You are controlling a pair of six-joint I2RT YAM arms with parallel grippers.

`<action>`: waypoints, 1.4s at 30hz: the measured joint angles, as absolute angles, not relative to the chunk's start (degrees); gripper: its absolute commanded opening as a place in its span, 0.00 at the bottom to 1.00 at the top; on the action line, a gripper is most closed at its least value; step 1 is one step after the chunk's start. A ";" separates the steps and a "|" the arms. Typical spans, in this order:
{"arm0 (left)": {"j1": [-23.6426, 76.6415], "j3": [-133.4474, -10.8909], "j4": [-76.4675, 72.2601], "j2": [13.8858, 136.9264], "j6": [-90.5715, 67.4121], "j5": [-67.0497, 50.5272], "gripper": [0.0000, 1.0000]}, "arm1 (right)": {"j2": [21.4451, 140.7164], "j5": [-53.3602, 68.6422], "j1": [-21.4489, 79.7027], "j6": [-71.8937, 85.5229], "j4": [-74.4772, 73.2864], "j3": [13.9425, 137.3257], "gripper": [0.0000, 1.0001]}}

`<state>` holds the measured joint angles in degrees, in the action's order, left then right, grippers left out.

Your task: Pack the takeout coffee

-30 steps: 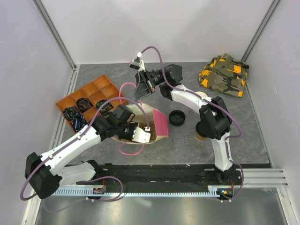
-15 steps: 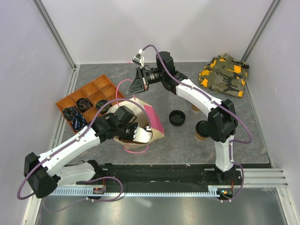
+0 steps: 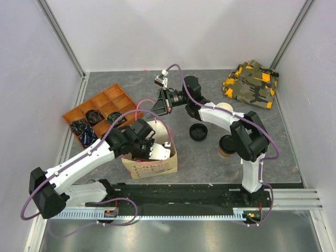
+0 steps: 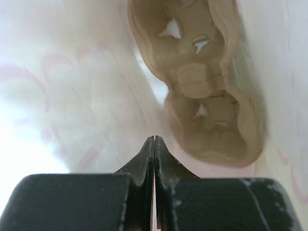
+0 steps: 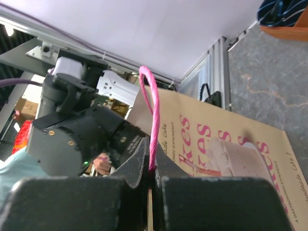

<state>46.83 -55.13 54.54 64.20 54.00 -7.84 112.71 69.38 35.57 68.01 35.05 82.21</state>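
Observation:
The takeout coffee (image 3: 224, 152), a tan cup under a black lid, stands right of centre, half hidden by my right arm. A tan paper bag (image 3: 149, 167) with pink print stands upright near the front. My left gripper (image 3: 159, 153) reaches inside it, shut (image 4: 154, 140) with nothing between the fingers. A brown pulp cup carrier (image 4: 207, 86) lies in the bag ahead of those fingers. My right gripper (image 3: 156, 105) is above the bag's far side, shut (image 5: 150, 166) on the bag's pink cord handle (image 5: 153, 110).
A loose black lid (image 3: 198, 132) lies right of the bag. A lidless tan cup (image 3: 225, 107) stands behind my right forearm. An orange compartment tray (image 3: 107, 98) sits at the left, a camouflage cloth (image 3: 252, 84) at the back right.
The bag has gone from lying tilted on its side to standing upright. My right gripper came down a little with the handle. My left gripper stayed inside the bag.

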 measured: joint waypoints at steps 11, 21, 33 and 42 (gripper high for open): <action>49.39 -53.87 53.15 68.75 48.69 -7.64 0.02 | 105.06 70.43 35.40 60.34 34.04 78.56 0.00; 49.39 -45.74 50.17 69.54 48.69 -5.02 0.02 | 102.91 70.06 35.38 45.58 17.30 79.13 0.00; 49.43 -42.74 41.50 77.97 48.86 0.45 0.02 | 102.91 69.14 35.11 41.25 11.99 79.77 0.00; 49.65 -41.56 38.79 79.07 49.45 3.92 0.02 | 102.91 69.14 35.11 39.66 10.15 80.84 0.00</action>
